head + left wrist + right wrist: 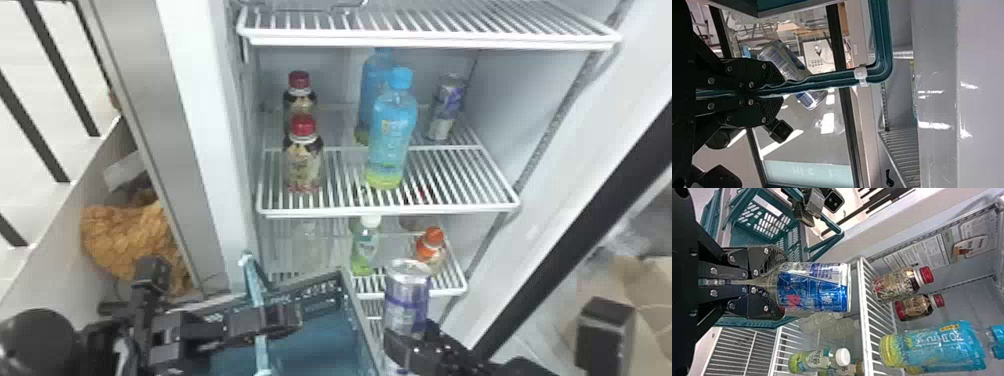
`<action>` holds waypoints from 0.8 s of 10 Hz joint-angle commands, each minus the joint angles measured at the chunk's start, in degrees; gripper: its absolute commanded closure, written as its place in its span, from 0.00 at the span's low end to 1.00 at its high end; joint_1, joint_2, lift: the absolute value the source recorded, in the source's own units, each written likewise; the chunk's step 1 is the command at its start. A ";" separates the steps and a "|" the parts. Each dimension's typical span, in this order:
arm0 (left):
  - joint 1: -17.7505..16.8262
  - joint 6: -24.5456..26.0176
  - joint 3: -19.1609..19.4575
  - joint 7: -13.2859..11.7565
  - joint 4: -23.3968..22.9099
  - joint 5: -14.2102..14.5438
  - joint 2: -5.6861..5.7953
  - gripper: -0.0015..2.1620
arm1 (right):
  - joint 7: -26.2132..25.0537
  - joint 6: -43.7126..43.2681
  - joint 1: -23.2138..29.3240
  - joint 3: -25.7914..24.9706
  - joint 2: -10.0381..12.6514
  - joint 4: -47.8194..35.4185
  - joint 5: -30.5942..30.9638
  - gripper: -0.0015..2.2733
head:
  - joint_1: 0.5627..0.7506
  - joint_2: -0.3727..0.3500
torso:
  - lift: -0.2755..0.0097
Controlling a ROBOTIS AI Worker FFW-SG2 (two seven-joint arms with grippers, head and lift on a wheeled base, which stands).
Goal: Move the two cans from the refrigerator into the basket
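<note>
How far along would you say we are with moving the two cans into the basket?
Already done: the left gripper holds the basket by its handle, and one can is off the shelves. That can is in hand, gripped upright by the right gripper beside the basket. Left: lowering it in, then fetching the other can from the shelf, behind and right of the blue bottles.

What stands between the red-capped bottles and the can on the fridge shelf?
In the head view, two blue bottles stand between the red-capped bottles and the shelf can.
</note>
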 commanded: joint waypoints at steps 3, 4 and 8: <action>-0.68 -0.01 -1.07 0.02 0.01 0.57 -0.10 0.55 | 1.65 1.27 -4.62 3.39 -0.28 6.20 -0.99 0.56 | 0.70 0.42 | 0.88; -0.96 -0.01 -1.41 0.11 0.01 0.80 -0.10 0.55 | 1.65 1.27 -5.88 4.53 -0.46 7.60 -1.79 0.56 | 0.70 0.44 | 0.88; -1.80 -0.01 -2.21 0.20 0.01 1.14 -0.01 0.55 | 3.32 0.42 -10.80 10.59 -2.83 13.79 -5.79 0.18 | 0.70 0.55 | 0.88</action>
